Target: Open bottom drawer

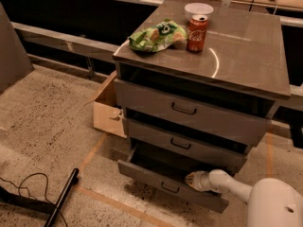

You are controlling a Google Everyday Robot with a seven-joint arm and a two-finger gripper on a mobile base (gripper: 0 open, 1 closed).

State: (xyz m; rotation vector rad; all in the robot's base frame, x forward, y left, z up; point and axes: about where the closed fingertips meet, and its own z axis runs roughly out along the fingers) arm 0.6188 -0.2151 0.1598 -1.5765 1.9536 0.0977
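Observation:
The bottom drawer (pixel 156 179) is the lowest, slimmest grey drawer of the cabinet (pixel 246 56). It stands pulled out a little way, with a dark gap above its front and a small dark wire handle (pixel 169 188). My gripper (pixel 191 179) is at the top edge of the drawer front, right of the handle, on the end of my white arm (pixel 232 186) that comes in from the lower right.
The middle drawer (pixel 182 143) and top drawer (pixel 189 110) are shut. On the cabinet top lie a green bag (pixel 156 34), a red can (pixel 197 33) and a white bowl (pixel 199 9). A cardboard box (pixel 108 110) stands left of the cabinet. A black pole and cable (pixel 59 200) lie on the floor.

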